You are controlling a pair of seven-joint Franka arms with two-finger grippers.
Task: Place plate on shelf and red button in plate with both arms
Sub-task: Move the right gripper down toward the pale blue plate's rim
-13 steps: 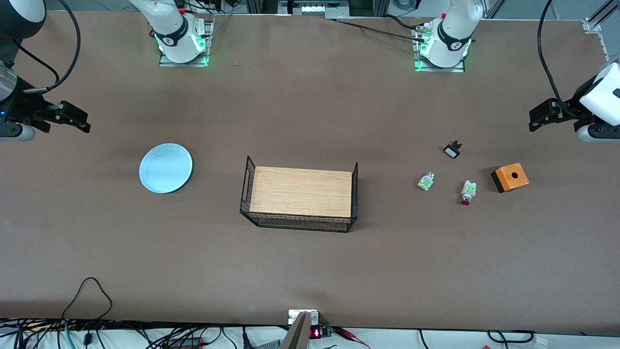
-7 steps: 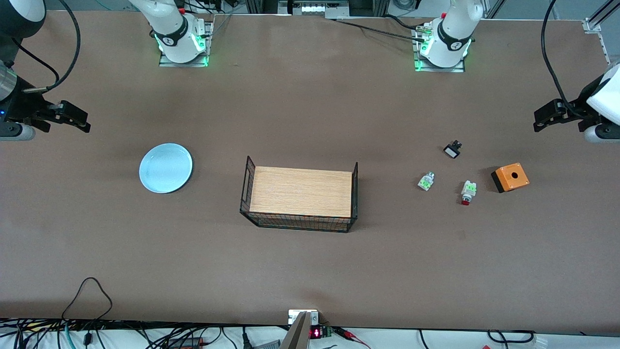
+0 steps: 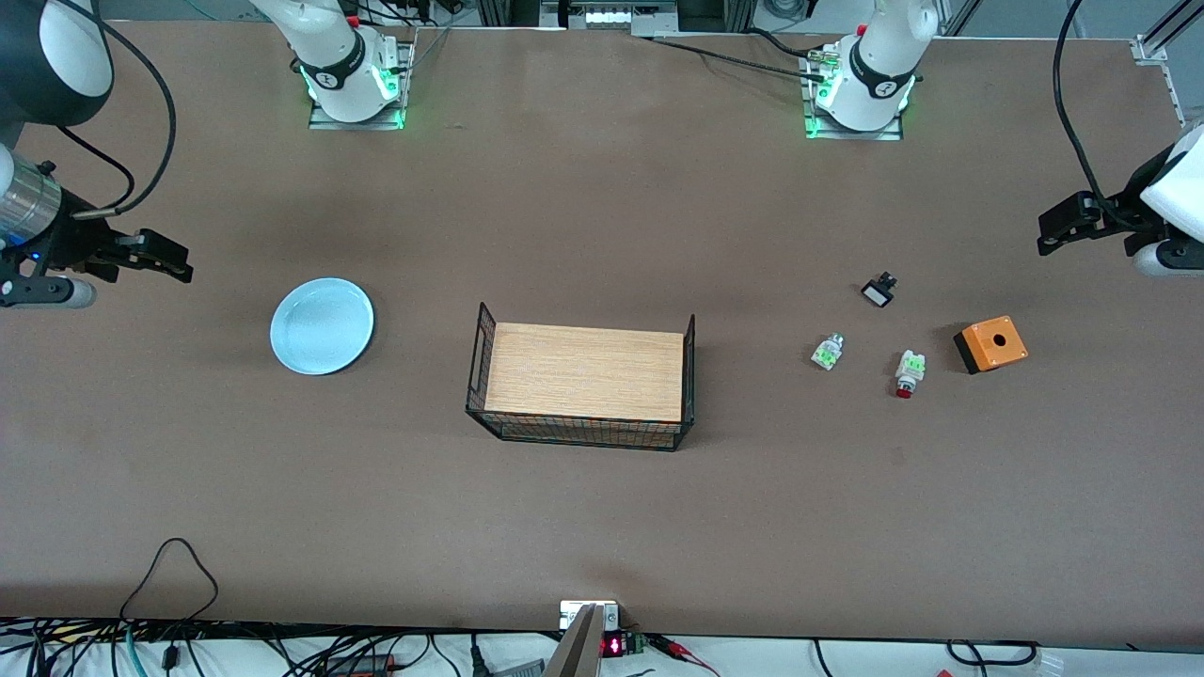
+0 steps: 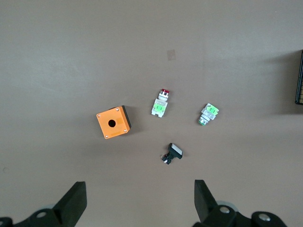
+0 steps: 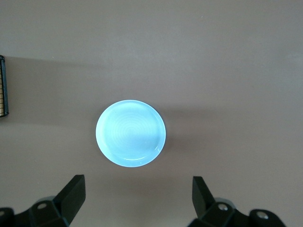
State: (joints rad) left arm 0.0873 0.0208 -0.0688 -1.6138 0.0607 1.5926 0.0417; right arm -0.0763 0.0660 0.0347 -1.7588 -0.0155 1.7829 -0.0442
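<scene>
The pale light-blue plate (image 3: 322,325) lies flat on the table toward the right arm's end; it also shows in the right wrist view (image 5: 130,140). My right gripper (image 3: 167,257) hangs open and empty above bare table near that end, short of the plate. The red button (image 3: 908,372), white with a green patch and red tip, lies on its side toward the left arm's end, and shows in the left wrist view (image 4: 160,103). My left gripper (image 3: 1053,231) is open and empty, high above bare table near that end.
A black wire basket (image 3: 481,362) with a wooden floor stands mid-table. Near the red button lie an orange box with a hole (image 3: 990,344), a white-green part without a red tip (image 3: 827,353) and a small black-and-white part (image 3: 879,291).
My right gripper has moved toward the plate and a little nearer the front camera. My left gripper drew back slightly toward its table end. Nothing on the table moved.
</scene>
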